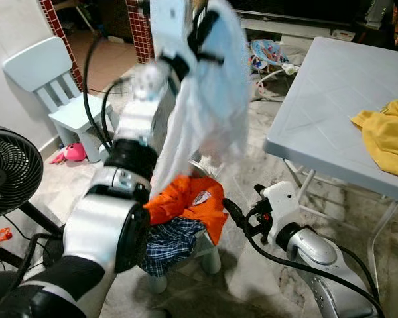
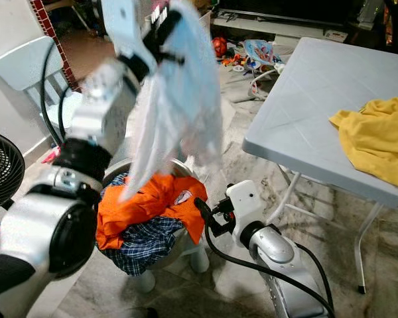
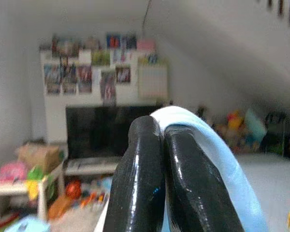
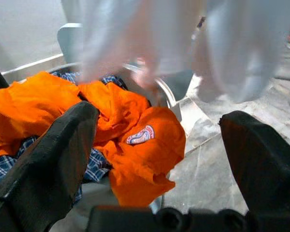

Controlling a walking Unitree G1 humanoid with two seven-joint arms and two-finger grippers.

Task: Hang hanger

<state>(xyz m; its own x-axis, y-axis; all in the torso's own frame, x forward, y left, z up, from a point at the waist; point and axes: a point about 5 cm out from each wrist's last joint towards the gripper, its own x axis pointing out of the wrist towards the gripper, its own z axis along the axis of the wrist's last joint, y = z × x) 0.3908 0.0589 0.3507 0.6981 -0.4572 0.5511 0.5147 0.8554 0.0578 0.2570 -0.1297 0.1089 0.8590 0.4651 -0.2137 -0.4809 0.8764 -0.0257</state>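
Left end effector (image 1: 202,30), pinching a pale blue hanger (image 3: 217,154) draped in a white garment (image 1: 202,119), is mid-carry and next needs a rail, while the right end effector (image 4: 154,159) waits spread above the orange shirt (image 4: 135,140).

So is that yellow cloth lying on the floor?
No, the yellow cloth lies on top of the grey table, near its edge, well above the floor.

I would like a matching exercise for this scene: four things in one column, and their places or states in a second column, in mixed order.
Things:
1. pale blue-white garment
2. orange shirt with a badge
3. yellow cloth
4. right tool

Places or states:
A. lying on the grey folding table
B. open, near the pile
C. pinched and lifted by the left tool
D. on top of the clothes pile, over a checked blue cloth

Pairs: 1-C, 2-D, 3-A, 4-B
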